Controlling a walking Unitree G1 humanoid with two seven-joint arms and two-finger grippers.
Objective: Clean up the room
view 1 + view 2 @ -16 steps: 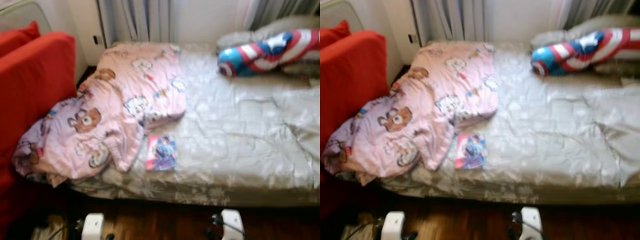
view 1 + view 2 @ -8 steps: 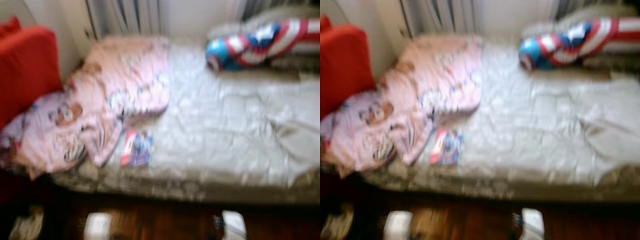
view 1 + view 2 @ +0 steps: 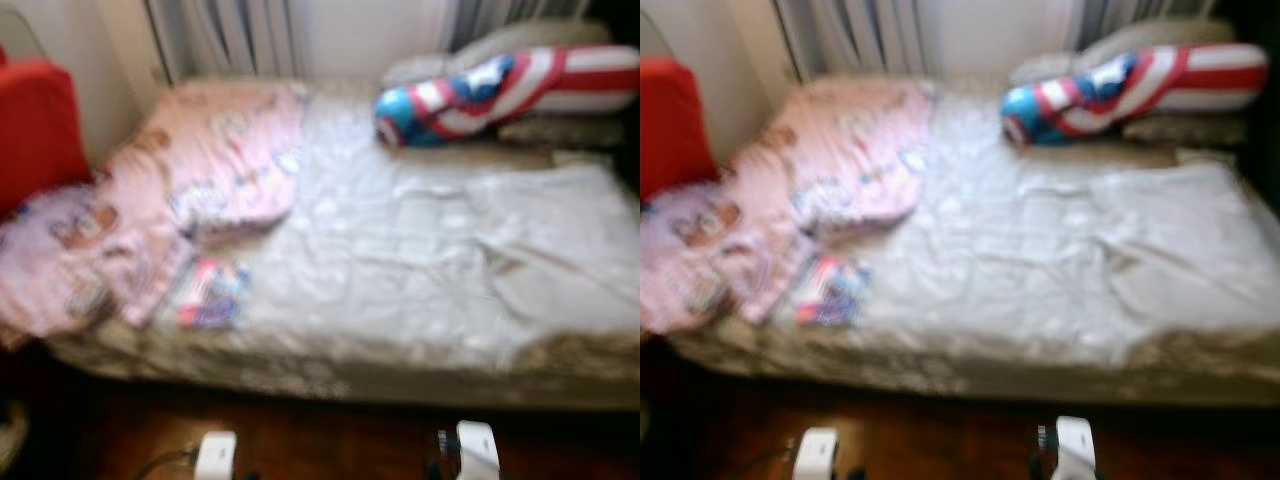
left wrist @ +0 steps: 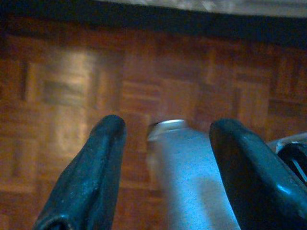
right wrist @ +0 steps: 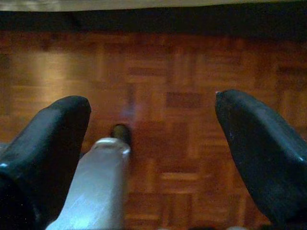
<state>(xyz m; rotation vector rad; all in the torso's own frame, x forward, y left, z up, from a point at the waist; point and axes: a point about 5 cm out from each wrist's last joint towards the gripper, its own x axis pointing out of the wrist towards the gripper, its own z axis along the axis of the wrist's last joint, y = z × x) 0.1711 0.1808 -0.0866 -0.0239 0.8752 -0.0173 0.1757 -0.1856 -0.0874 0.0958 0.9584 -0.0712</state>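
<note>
Left end effector (image 4: 163,167) and right end effector (image 5: 148,153) spread, empty, low over wood floor (image 5: 192,72). Book (image 3: 210,293) near-left on bed (image 3: 400,260), beside pink blanket (image 3: 200,170). Judged light, stiff, slick; pinch at free edge. Versus earlier: whole scene shifted left, camera moved.

Both eye views look forward and down from head height onto the bed (image 3: 400,260), blurred, with a strip of parquet floor (image 3: 330,450) along the bottom edge. They share almost the whole scene, the right eye's copy shifted slightly toward frame left. Each wrist view looks straight down along its own fingers (image 4: 91,177) (image 5: 259,153) at the parquet from close above, the bed's edge (image 5: 144,4) running across the top of the frame
</note>
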